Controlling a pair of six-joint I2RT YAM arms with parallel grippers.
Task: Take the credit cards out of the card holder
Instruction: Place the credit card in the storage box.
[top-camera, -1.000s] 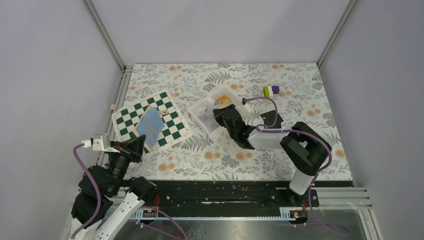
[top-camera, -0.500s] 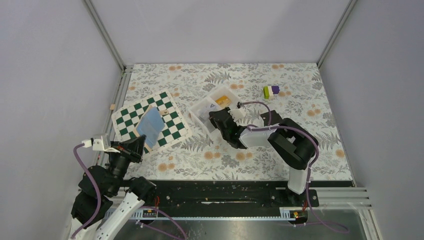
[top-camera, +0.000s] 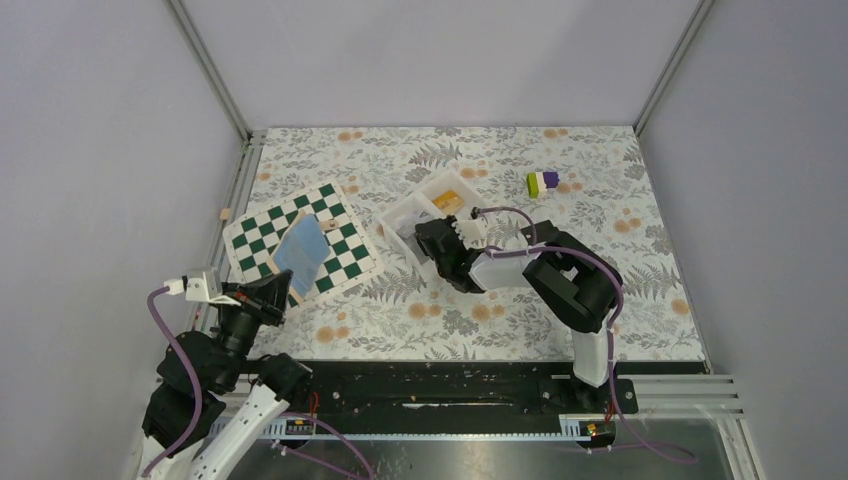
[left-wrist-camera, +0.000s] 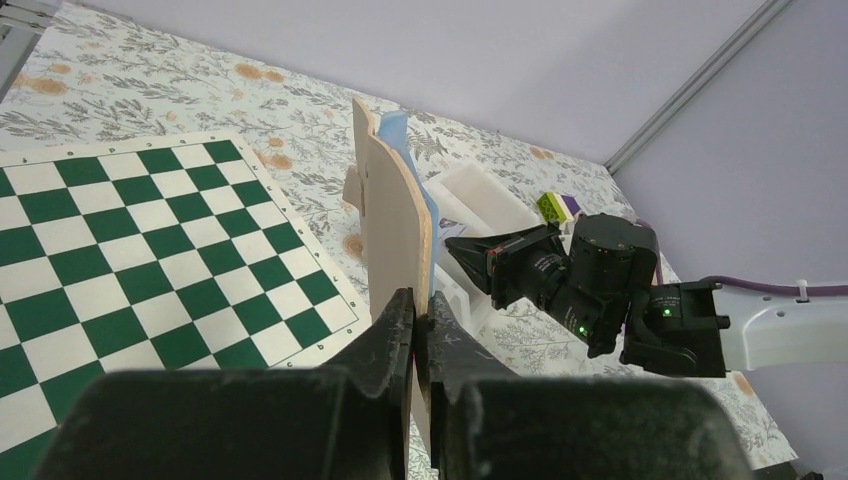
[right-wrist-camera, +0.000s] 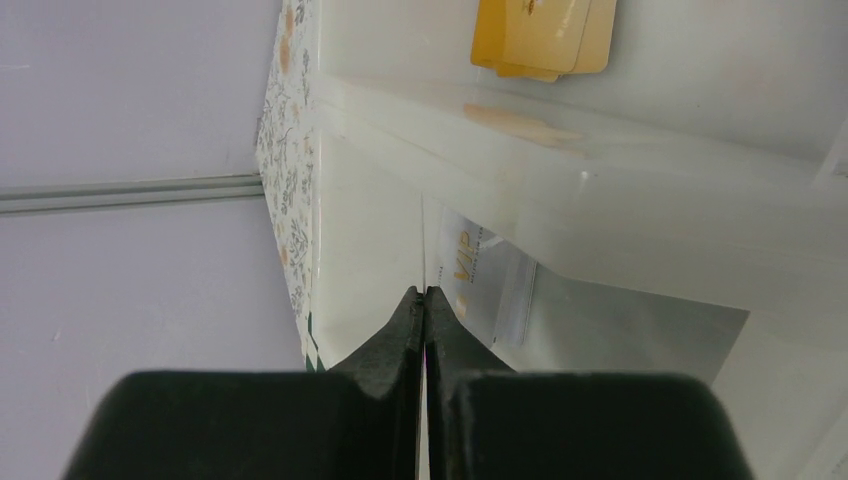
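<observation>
The card holder (top-camera: 300, 250), pale blue with a tan back, is held up edge-on over the chequered board. My left gripper (top-camera: 275, 293) is shut on its lower edge; the left wrist view shows the jaws (left-wrist-camera: 422, 305) pinching the holder (left-wrist-camera: 395, 220). My right gripper (top-camera: 425, 238) is over the near compartment of the white tray. In the right wrist view its jaws (right-wrist-camera: 425, 292) are shut on a thin pale credit card (right-wrist-camera: 424, 240) seen edge-on. Another whitish card (right-wrist-camera: 480, 290) with gold lettering lies in that compartment.
The white two-compartment tray (top-camera: 386, 221) sits mid-table; its wall (right-wrist-camera: 600, 170) fills the right wrist view. Yellow cards (top-camera: 447, 201) lie in its far compartment (right-wrist-camera: 540, 40). The green-and-white chequered board (top-camera: 345, 265) lies on the left. A purple-green block (top-camera: 543, 182) sits at the back right.
My right arm has lowered its gripper a little at the tray's near compartment. The left arm and the card holder have not moved.
</observation>
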